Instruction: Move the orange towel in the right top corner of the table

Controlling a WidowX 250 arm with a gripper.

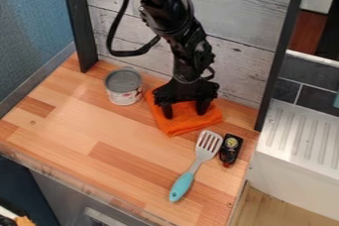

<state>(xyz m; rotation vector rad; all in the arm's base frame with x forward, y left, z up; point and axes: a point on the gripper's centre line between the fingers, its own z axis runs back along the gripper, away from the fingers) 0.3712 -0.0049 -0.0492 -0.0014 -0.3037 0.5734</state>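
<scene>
Orange towel, camera view: you see it folded near the back edge of the worktop, right of the grey-lidded can and in front of the pale plank panel. Your black arm enters from the top edge, a cable looping at its side, and hangs down over the towel. Note the tool: its two fingers point downward and are spread well apart, with orange cloth visible between them; whether the tips touch the cloth, you cannot tell. Nearer you than the towel lies a slotted spatula, grey head toward the cloth, turquoise handle toward the front. Just beside that head, on its right, is a small black object with a round, pale yellow face. Beyond the right-hand black post stands a white ribbed surface.
</scene>
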